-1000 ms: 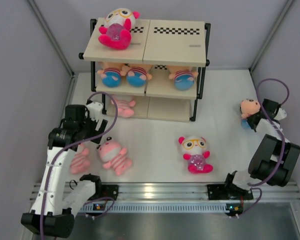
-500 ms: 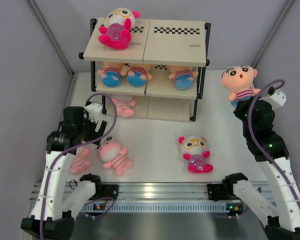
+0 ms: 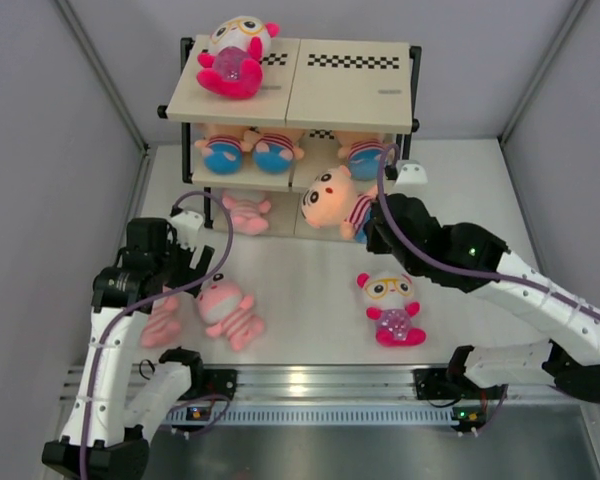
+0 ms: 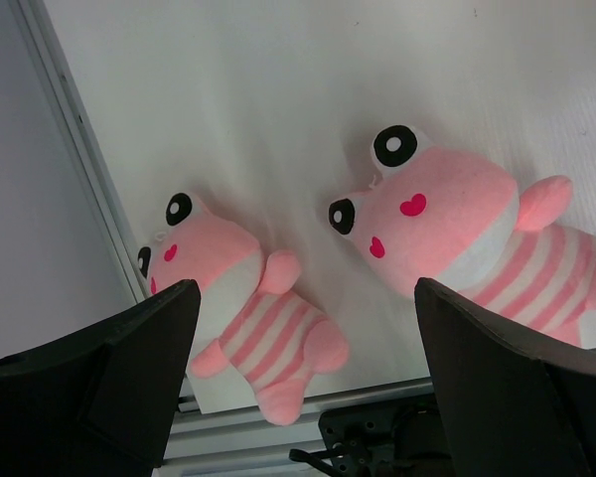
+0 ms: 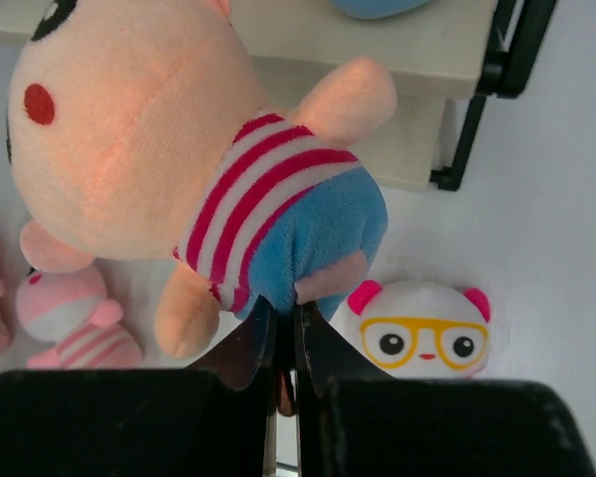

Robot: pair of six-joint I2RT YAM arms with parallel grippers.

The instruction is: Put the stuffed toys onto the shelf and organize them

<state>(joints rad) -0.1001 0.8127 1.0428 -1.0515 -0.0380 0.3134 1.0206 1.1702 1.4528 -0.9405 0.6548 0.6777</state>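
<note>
The right arm has swung in from the right of the shelf (image 3: 350,95) to its front, carrying the peach toy (image 3: 330,200). In front of the shelf's left end, the left claw (image 3: 180,262) hangs wide and empty over two pink striped toys (image 3: 225,310) on the table (image 3: 310,270). Before the middle board, the right claw (image 5: 278,320) is pinched on the toy's blue bottoms. Its head points away from the claw, leftward and toward the shelf, so the right arm likely just needs to push it in.

Plain grey-lilac walls (image 3: 50,130) close me in on three sides, white tabletop (image 3: 450,200) below me, a silver rail (image 3: 320,378) glinting along its near edge.
</note>
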